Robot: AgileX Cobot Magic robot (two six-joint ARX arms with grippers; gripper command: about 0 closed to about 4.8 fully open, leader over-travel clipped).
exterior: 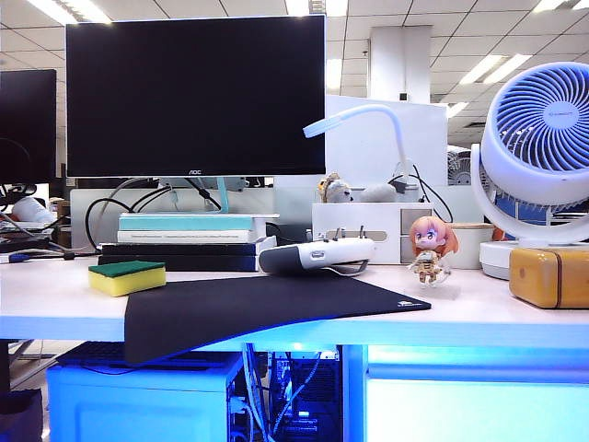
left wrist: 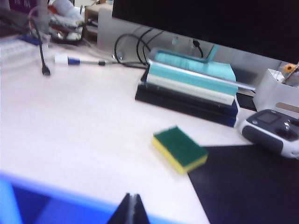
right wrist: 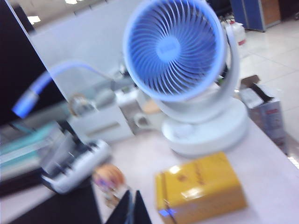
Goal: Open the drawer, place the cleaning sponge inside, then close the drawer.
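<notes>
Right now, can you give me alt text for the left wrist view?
The sponge lies green side up on the white desk, untouched, beside a black mat. The left gripper is shut, short of the desk edge. Behind the sponge: stacked books under a monitor.

Exterior view is sharp and evenly lit by ceiling light panels, with strong blue glow under the bench edge tinting the drawer front and the cabinet below. Left wrist view is mildly soft: the cleaning sponge is smeared, the pale bench top is near washed out, and a blue cast sits along the near edge. Right wrist view is worst, with heavy motion blur across the fan, yellow box and figurine, plus blue tint on the fan blades.
</notes>
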